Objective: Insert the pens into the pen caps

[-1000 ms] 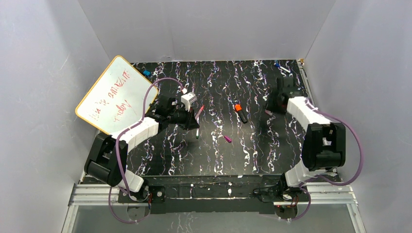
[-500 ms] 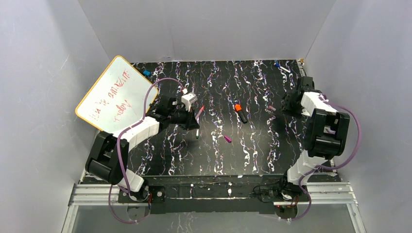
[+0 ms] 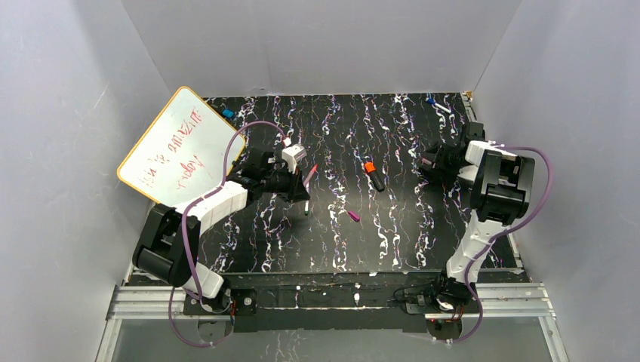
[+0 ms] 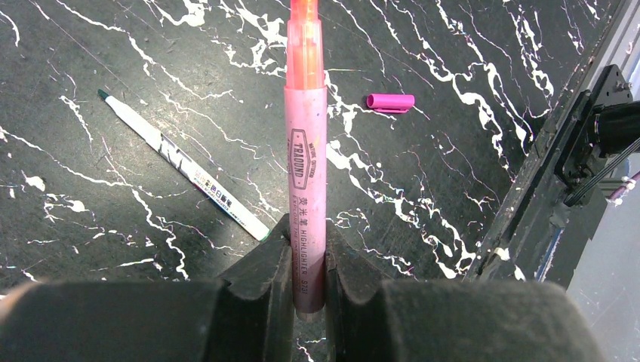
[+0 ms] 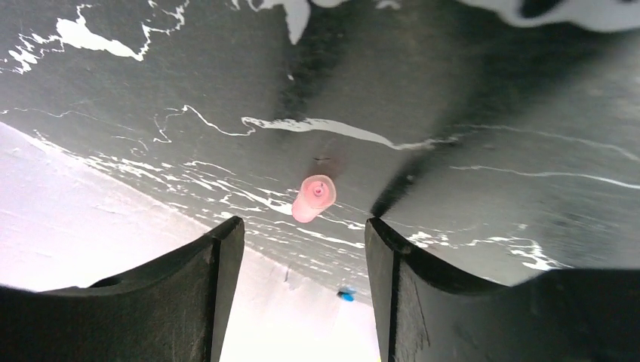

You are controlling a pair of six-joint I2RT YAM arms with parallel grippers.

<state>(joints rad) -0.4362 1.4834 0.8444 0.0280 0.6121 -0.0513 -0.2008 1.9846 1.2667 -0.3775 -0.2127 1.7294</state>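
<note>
Marbled tabletop [image 4: 468,98]: L gripper [image 4: 308,235] clamps pink pen [image 4: 306,158] marked "HIGHLIGHTER", R gripper [image 5: 303,253] apart nr pink cap [image 5: 312,198].

pink pen [image 4: 305,173], tip beyond top edge

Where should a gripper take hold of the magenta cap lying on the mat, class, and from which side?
Grip the magenta cap across the middle of its barrel, coming straight down from above. It lies on its side on the mat, clear of the green-tipped pen, so its two long sides are open. Jaws closing across them would probably leave both ends free.
</note>
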